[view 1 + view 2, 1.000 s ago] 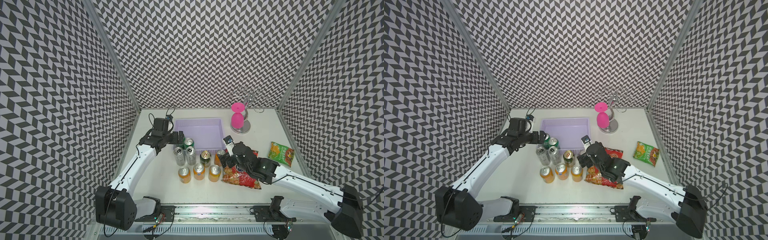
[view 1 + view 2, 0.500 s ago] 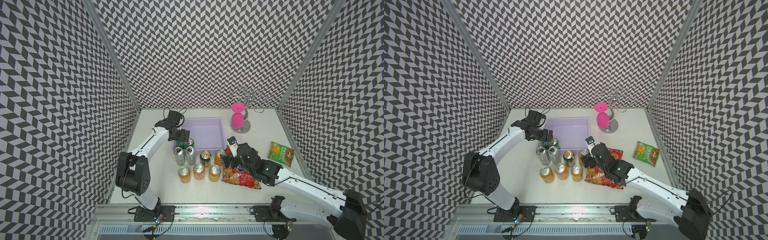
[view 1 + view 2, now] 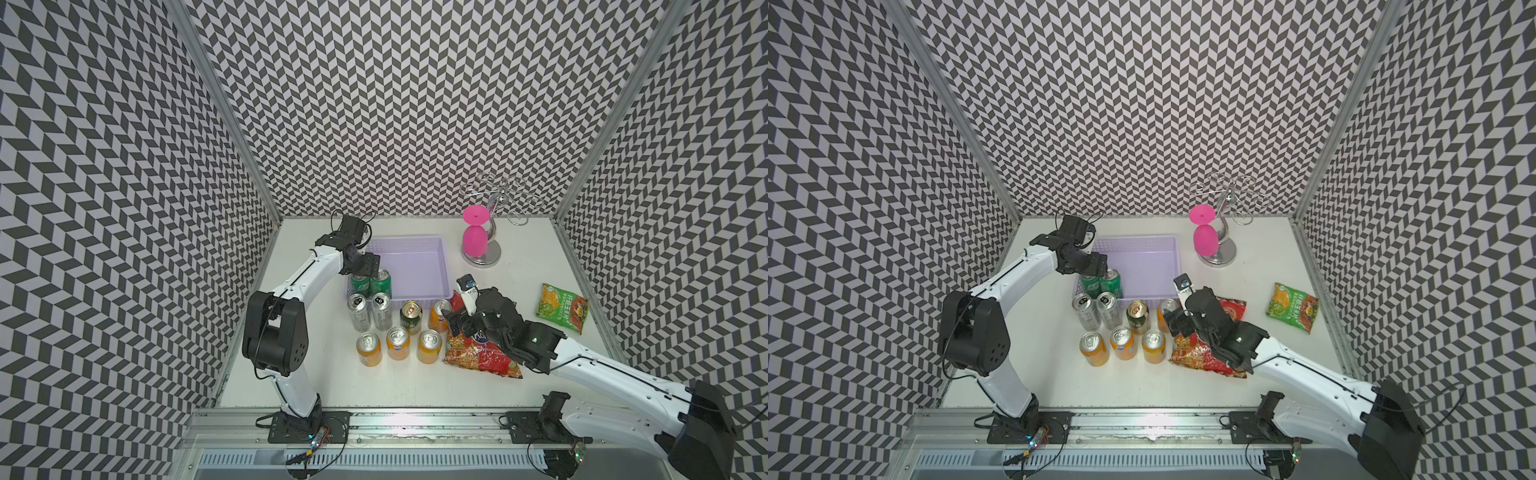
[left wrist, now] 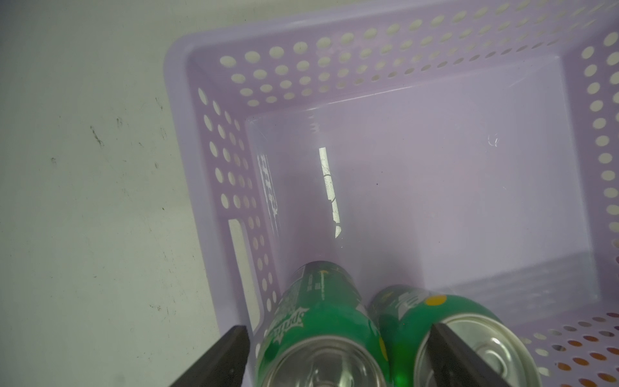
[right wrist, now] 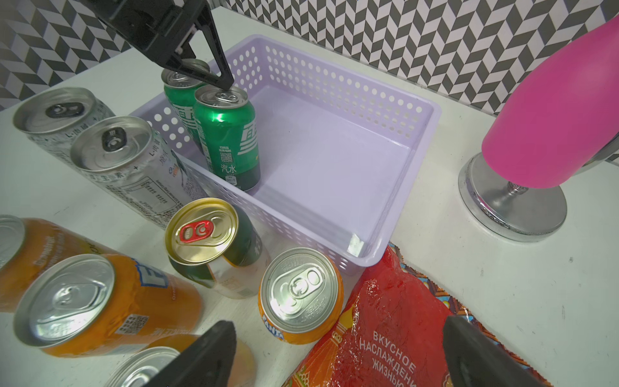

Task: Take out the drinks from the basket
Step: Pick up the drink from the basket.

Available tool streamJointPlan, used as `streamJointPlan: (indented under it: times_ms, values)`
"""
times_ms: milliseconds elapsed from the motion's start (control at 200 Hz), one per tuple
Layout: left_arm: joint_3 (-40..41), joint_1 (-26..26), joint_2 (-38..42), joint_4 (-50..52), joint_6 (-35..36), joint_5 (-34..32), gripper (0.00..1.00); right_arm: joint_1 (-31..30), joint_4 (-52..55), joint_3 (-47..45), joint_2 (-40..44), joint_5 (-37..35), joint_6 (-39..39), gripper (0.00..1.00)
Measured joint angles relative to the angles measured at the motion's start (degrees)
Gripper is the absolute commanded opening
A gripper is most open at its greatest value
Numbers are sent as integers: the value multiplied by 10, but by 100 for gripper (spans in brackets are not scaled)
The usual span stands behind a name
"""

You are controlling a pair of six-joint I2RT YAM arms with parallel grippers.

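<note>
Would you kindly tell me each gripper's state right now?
Left gripper: open, straddling a green can.
Right gripper: open, empty.

White table [image 3: 415,386] carries lilac basket [image 3: 399,239]; seven cans [image 3: 397,337]; red bag [image 3: 478,355]; green bag [image 3: 561,307]; chrome stand [image 3: 491,256].

2 green cans [image 3: 380,281] in basket [image 3: 409,239]

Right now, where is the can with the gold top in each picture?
Top view: gold-topped can, middle, just before the lilac basket.
Top view: the can, same place.
Left wrist: not in it.
Right wrist: the can, beside the basket's outer wall.
Shared landmark: the basket.
</note>
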State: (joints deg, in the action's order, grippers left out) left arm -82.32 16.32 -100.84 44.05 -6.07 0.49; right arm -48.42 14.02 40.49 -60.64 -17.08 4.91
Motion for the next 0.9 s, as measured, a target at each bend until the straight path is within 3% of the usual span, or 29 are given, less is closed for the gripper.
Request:
streamJointPlan:
  times_ms: [901]
  values:
    - [-23, 2, 15, 29, -1, 7, 87, 5, -4, -3, 0, 4, 0, 100]
